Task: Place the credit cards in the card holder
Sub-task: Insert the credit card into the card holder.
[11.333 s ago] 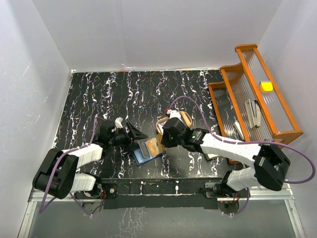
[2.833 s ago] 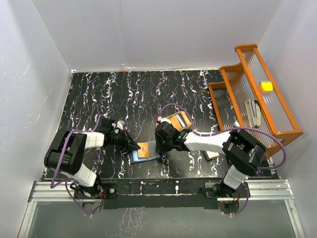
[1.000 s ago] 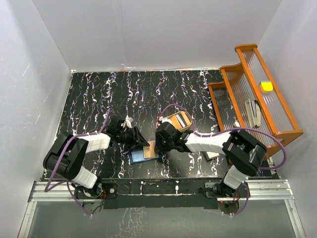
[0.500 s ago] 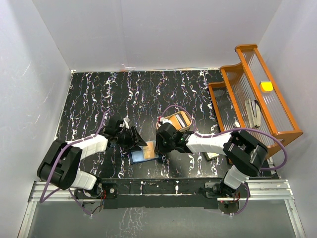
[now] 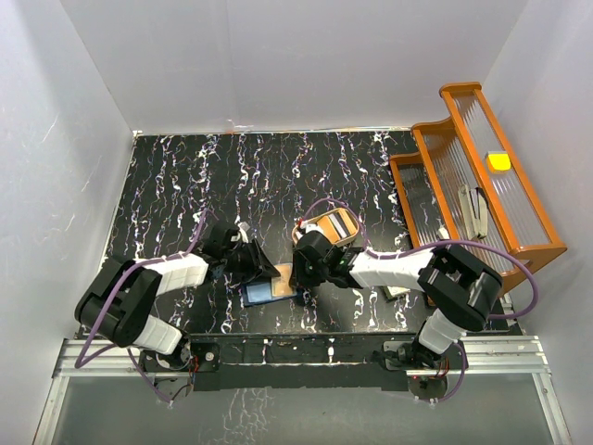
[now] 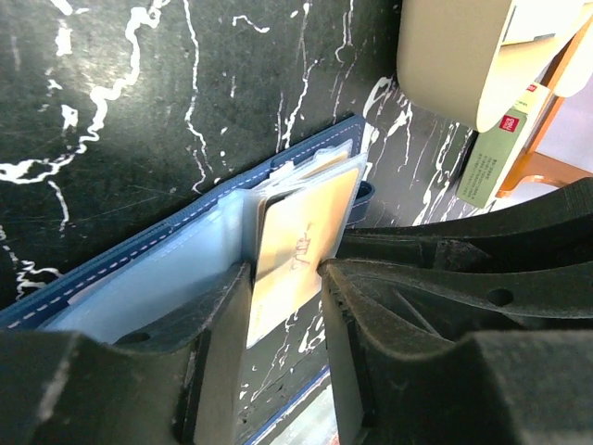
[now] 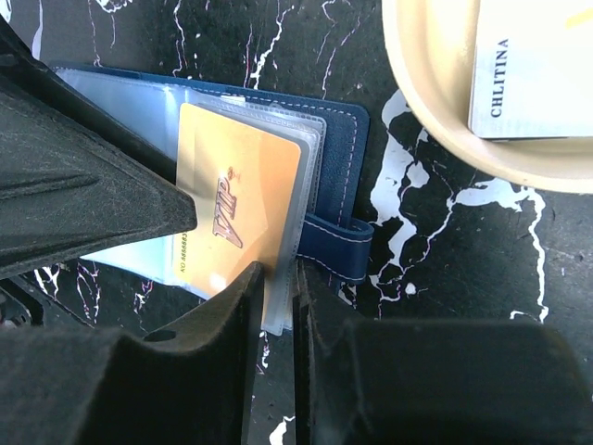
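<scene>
On card holder point(image 6: 185, 222), left tool point(image 6: 283, 278) half-hides orange card point(image 6: 301, 241).

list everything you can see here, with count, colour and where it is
orange plastic card: 1, orange with gold lettering, on the holder's clear sleeves
navy-blue folding card holder: 1, navy with a paler inside, lying open near the table's front edge
tan rounded tray: 1, tan, just behind the holder
white printed card: 1, white, inside the tray
green-and-white packet: 1, red label, on the table beside the right arm
orange tiered rack: 1, ribbed clear panels, right edge of the table
yellow object: 1, top tier of the rack
pale items: in the rack, too small to count
black marbled table: 1
left gripper: black, fingers either side of the orange card
right gripper: black, shut on the holder's sleeve edge
</scene>
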You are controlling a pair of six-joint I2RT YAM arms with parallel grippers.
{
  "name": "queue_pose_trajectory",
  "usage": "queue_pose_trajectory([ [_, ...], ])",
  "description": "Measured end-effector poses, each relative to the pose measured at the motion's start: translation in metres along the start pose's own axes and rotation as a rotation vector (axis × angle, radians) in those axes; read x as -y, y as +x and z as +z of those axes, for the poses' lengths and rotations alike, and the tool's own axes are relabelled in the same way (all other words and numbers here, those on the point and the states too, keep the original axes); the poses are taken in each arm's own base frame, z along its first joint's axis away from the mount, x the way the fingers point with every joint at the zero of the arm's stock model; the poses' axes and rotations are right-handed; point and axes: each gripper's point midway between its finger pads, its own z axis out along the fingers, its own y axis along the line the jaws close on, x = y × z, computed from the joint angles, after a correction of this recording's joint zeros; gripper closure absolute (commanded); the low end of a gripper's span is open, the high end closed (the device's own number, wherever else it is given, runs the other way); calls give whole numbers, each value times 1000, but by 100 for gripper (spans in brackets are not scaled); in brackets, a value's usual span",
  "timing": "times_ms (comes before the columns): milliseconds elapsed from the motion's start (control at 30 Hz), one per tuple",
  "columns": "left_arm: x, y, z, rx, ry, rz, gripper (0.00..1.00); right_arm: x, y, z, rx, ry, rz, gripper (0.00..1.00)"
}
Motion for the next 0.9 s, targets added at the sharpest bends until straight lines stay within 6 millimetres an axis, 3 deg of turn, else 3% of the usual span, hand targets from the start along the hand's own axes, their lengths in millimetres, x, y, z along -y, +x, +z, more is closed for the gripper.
queue_pose_trajectory([
  [333,7,1,1,4,7,32,52,0,4,-4,0,-1,-12,77],
  [567,12,0,-14,54,-15,85,39,4,3,-25,8,28,-79,67],
  [700,26,-10,-34,142,2,149,32,6,-15,-46,66,67,-129,61],
  [733,29,-13,-40,165,-1,163,25,5,-22,-52,85,76,-141,60],
  [800,36,-19,-50,206,-7,195,2,4,-39,-64,131,100,-159,58],
  [900,48,-28,-71,278,-13,244,1,4,-69,-77,201,147,-182,56],
])
